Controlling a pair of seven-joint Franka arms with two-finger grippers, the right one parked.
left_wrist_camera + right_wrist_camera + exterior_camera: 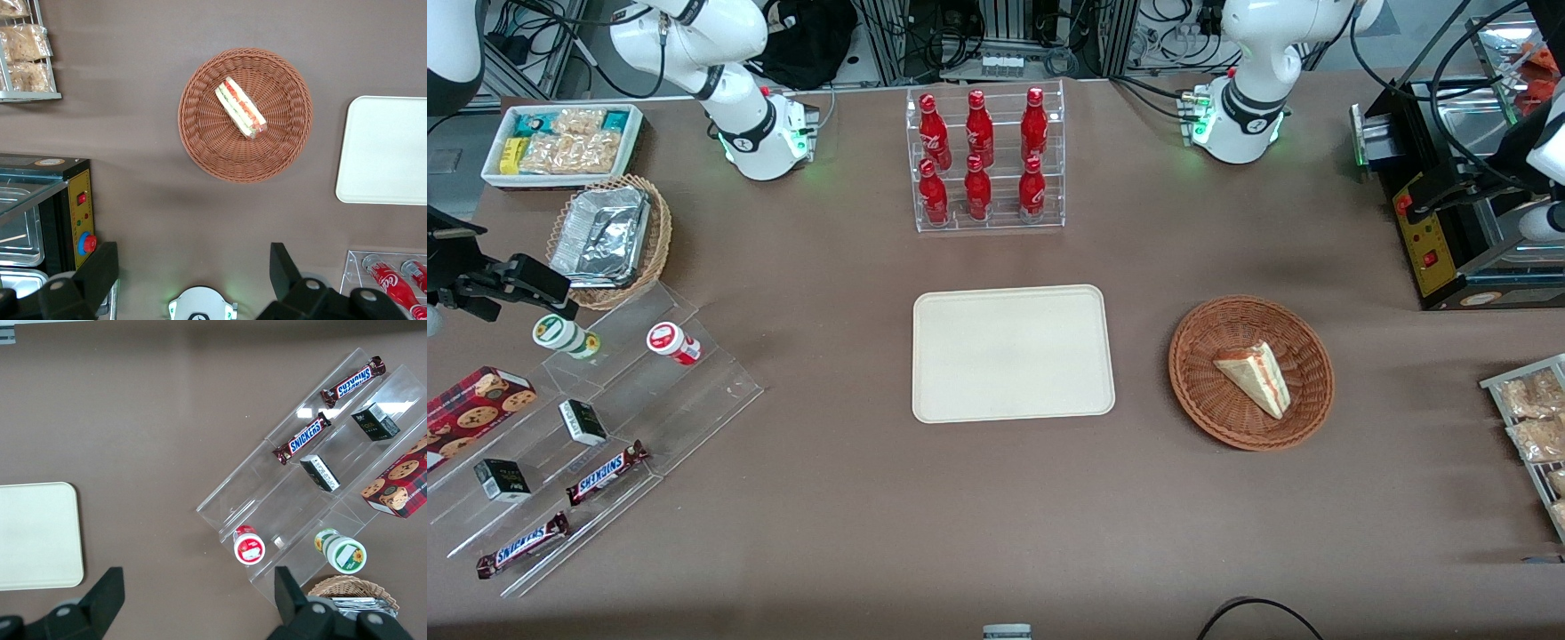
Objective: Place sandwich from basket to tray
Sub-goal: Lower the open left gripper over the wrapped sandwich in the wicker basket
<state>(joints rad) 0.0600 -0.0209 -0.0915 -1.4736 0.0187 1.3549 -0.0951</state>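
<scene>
Gripper high above the table, fingers spread wide and holding nothing.

The gripper (193, 273) looks straight down at the basket (1200, 391). The sandwich (1256, 377) lies inside the basket. The tray (1012, 353) beside it carries nothing, well apart from the basket.

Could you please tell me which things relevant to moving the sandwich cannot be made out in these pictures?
- Sandwich underside: hidden against the basket, every view.
- Gripper: open above the table in the left wrist view; its place is at the upper right of the front view.
- Tray: cut by the frame edge in both wrist views.
</scene>
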